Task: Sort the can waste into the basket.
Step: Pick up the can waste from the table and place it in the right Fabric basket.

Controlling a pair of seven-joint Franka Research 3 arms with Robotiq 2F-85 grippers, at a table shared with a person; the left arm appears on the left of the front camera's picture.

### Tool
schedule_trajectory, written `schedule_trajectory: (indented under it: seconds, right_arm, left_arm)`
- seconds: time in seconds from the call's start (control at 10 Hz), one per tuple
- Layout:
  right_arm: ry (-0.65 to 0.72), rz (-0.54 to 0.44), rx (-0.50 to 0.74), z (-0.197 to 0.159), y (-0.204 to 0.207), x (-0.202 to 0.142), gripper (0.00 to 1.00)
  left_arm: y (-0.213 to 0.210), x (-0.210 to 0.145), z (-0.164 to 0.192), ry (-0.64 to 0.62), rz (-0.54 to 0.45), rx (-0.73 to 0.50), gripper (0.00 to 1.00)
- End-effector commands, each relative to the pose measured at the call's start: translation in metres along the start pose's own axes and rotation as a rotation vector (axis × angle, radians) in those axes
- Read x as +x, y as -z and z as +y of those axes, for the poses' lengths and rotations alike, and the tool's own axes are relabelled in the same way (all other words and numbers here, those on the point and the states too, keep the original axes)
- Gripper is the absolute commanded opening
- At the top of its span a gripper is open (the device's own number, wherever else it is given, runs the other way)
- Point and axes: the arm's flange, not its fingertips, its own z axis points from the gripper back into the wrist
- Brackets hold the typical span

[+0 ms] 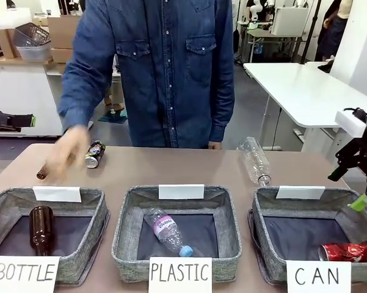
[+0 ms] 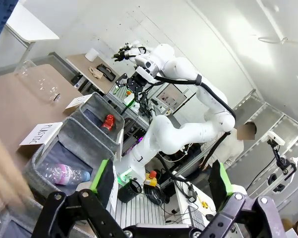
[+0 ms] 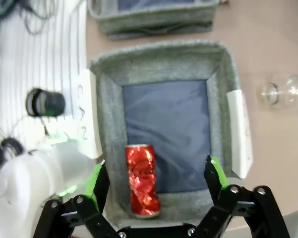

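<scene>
Red can point(image 3: 141, 181): crushed, lying inside the basket point(image 1: 261, 227) signed CAN, against its near wall and under the right end effector.
Dark can point(image 1: 94, 154): on its side on the tabletop point(image 1: 189, 165), well apart from the basket on its far-left side, just beside a person's blurred hand point(image 1: 66, 152).
Right end effector point(image 3: 154, 171): fingers spread wide, empty, hovering above the basket.
Left end effector point(image 2: 161, 177): fingers wide apart, holding nothing.
Handling: the Dark can is likely light, thin-walled and smooth. It may roll, and may dent under a hard squeeze.
Hold: across the round body at mid-length, pads on opposite sides, with gentle pressure.
</scene>
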Motion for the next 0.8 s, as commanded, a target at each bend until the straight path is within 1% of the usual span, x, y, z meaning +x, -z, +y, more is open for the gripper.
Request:
schedule_trajectory:
  seconds: [0.0, 0.1, 0.2, 0.3, 0.4, 0.5, 0.6, 0.7]
  right_arm:
    - [0.322, -0.105, 0.148, -0.014, -0.015, 0.014, 1.00]
    - [0.749, -0.324, 0.327, -0.020, -0.039, 0.023, 1.00]
    - [1.147, -0.497, 0.627, -0.024, -0.067, 0.030, 1.00]
    - [1.277, -0.614, 0.759, -0.024, -0.085, 0.026, 1.00]
    - [1.362, -0.715, 0.878, -0.030, -0.092, 0.015, 1.00]
    - [1.445, -0.804, 0.932, -0.041, -0.089, 0.005, 1.00]
    - [1.543, -0.874, 0.946, -0.048, -0.084, -0.004, 1.00]
    - [1.615, -0.963, 0.883, -0.056, -0.076, -0.015, 1.00]
  left_arm:
    - [0.001, 0.000, -0.002, 0.022, -0.003, -0.014, 1.00]
    - [0.001, 0.000, -0.002, 0.022, -0.003, -0.014, 1.00]
    - [0.001, 0.000, -0.002, 0.022, -0.003, -0.014, 1.00]
    - [0.001, 0.000, -0.002, 0.022, -0.003, -0.014, 1.00]
    - [0.001, 0.000, -0.002, 0.022, -0.003, -0.014, 1.00]
    - [0.001, 0.000, -0.002, 0.022, -0.003, -0.014, 1.00]
    - [0.001, 0.000, -0.002, 0.022, -0.003, -0.014, 1.00]
    - [0.001, 0.000, -0.002, 0.022, -0.003, -0.014, 1.00]
